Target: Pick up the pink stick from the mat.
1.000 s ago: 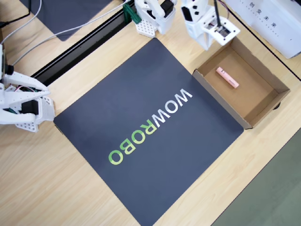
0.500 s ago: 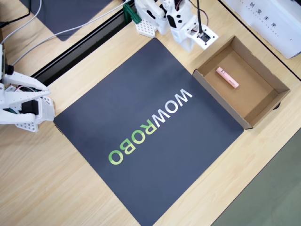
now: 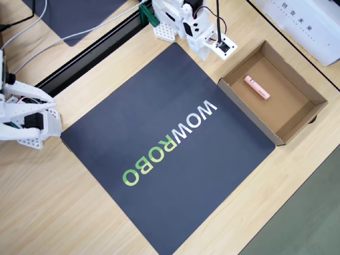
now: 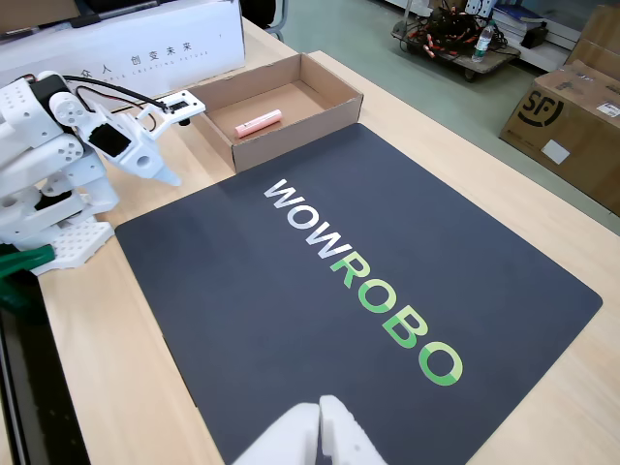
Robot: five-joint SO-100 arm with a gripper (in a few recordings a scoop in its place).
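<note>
Overhead view is showing the pink stick (image 3: 256, 87) lying flat on the floor of the open cardboard box (image 3: 297, 123), not on the mat (image 3: 159, 106). The box is sitting just beside the mat's right edge in this view, its near wall running along that edge. The stick is resting slantwise toward the upper part of the box floor, apart from every wall.

The white arm is folding back over its base at the top of the overhead view, with the gripper (image 3: 210, 49) hanging above the bare wood next to the mat's top corner, between the base and the box. In the fixed view the gripper (image 4: 160, 165) is pointing down and to the right, near the box's left corner but not touching it, and well apart from the stick (image 4: 258, 122). Its fingers are together; nothing is showing between them.

The mat (image 4: 320, 320) is lying flat on the wooden table (image 4: 116, 368), its white and green lettering running across its middle, with no object resting on it.
</note>
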